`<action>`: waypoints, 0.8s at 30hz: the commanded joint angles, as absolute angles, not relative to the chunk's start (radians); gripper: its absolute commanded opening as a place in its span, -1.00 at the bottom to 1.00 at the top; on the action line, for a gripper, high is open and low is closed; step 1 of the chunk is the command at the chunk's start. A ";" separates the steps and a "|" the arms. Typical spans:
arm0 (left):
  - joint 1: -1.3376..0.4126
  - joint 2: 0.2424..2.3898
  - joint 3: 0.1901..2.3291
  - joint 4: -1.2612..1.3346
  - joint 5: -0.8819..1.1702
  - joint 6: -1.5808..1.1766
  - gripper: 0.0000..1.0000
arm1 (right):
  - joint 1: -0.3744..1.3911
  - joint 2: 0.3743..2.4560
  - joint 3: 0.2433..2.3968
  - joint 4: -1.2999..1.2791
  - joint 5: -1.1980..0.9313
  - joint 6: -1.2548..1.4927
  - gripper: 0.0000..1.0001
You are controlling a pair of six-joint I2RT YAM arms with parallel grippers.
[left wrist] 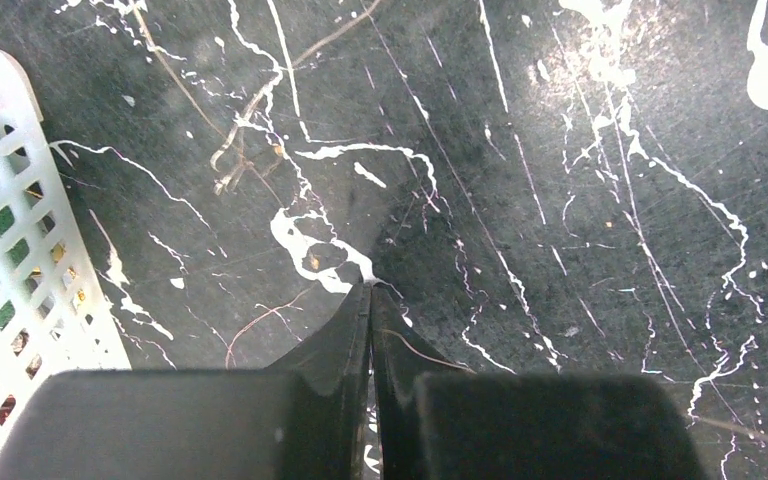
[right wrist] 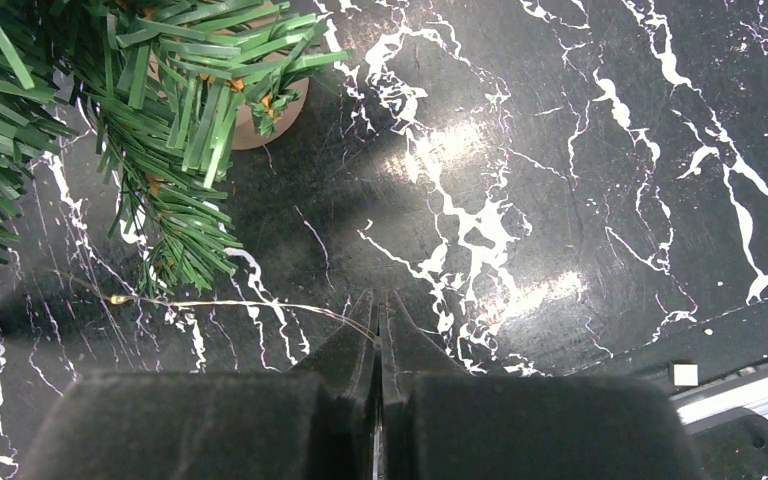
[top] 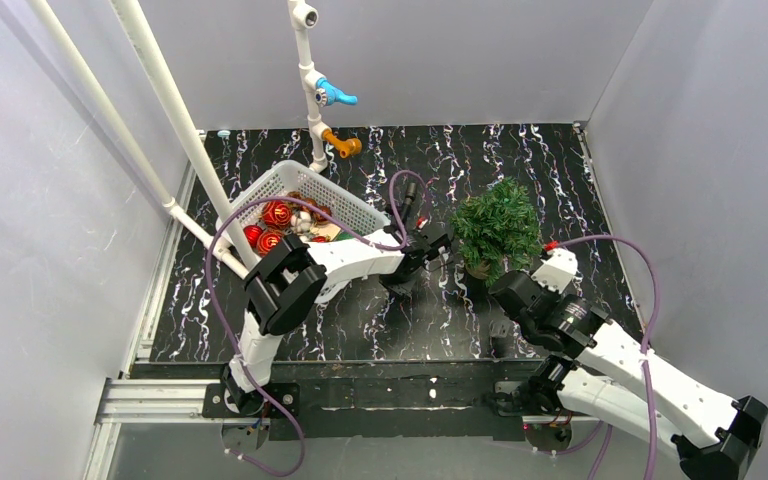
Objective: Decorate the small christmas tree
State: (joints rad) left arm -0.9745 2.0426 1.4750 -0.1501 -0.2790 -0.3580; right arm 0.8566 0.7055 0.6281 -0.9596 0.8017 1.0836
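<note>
The small christmas tree point(top: 498, 228) stands upright at the table's middle right; its green branches point(right wrist: 160, 90) and brown base point(right wrist: 265, 125) fill the upper left of the right wrist view. My right gripper point(top: 507, 290) sits low beside the tree's near side. Its tips point(right wrist: 378, 300) are shut on a thin wire light string point(right wrist: 240, 303) that runs left to a tiny bulb under the branches. My left gripper point(top: 401, 283) hangs low between basket and tree. Its tips point(left wrist: 371, 288) are shut, with a thin wire point(left wrist: 430, 345) coming out of the seam across one finger.
A white basket point(top: 352, 205) holding red ball ornaments point(top: 276, 213) stands at the back left; its wall shows in the left wrist view point(left wrist: 20, 250). More loose wire point(left wrist: 240, 160) lies on the black marbled table. White pipes with blue and orange taps rise behind the basket.
</note>
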 commanded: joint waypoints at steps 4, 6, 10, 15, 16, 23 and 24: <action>-0.955 2.090 1.553 -0.284 -0.281 -0.335 -1.00 | 0.843 0.735 0.665 -0.901 0.847 1.046 -0.97; -0.948 2.112 1.593 -0.302 -0.281 -0.324 -1.00 | 0.838 0.745 0.668 -0.891 0.847 1.037 -0.97; -0.930 2.150 1.678 -0.356 -0.287 -0.311 -1.00 | 0.831 0.763 0.676 -0.892 0.847 1.034 -0.97; -0.907 2.165 1.737 -0.379 -0.285 -0.298 -1.00 | 0.823 0.762 0.681 -0.886 0.844 1.027 -0.97; -0.903 2.168 1.746 -0.384 -0.285 -0.293 -1.00 | 0.821 0.764 0.683 -0.883 0.844 1.024 -0.97; -0.898 2.171 1.795 -0.399 -0.262 -0.262 -1.00 | 0.818 0.779 0.692 -0.881 0.841 1.015 -0.97; -0.898 2.170 1.799 -0.399 -0.251 -0.258 -1.00 | 0.818 0.780 0.693 -0.884 0.840 1.013 -0.97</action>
State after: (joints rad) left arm -0.8963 2.1708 1.7714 -0.2756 -0.2722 -0.2852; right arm 0.8238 0.7746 0.6491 -0.9028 0.8089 1.0172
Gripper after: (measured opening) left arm 0.008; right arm 0.029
